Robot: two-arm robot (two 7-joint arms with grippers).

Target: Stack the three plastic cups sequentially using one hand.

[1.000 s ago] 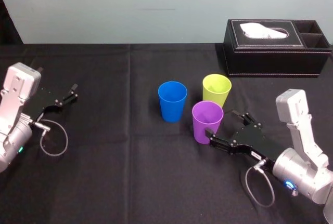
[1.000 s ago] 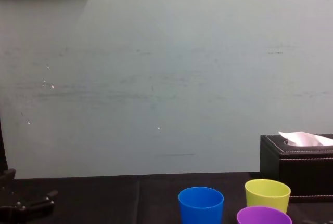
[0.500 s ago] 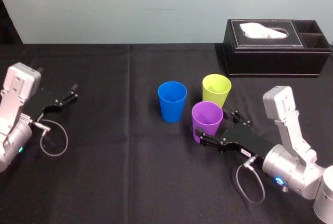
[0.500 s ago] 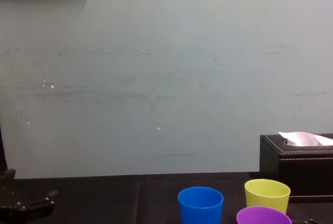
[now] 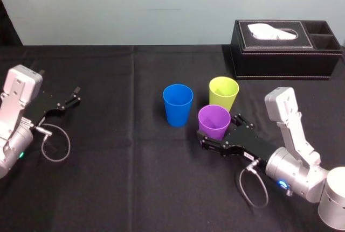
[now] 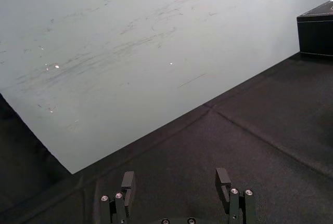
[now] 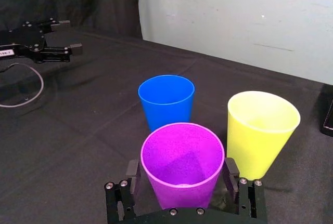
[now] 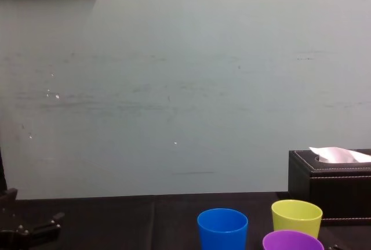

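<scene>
My right gripper is low on the table, a bit right of the middle of the head view. Its fingers are open, with one on each side of the purple cup. They sit very close to the cup's walls. I cannot tell if they touch yet, and I do not think they are squeezing.

The blue cup stands just to the upper left of the purple one. The yellow-green cup is right behind it, almost touching. The black tissue box is far off in the upper right.

I think these cups are very light, thin and smooth. A cup like that can slip out, and it can bend if I squeeze hard. So I want to hold the purple cup on its sides, around the middle, with a soft grip. It gets narrower at the bottom, so a low hold may let it slide.

My left gripper rests at the left edge, fingers open, holding nothing.
</scene>
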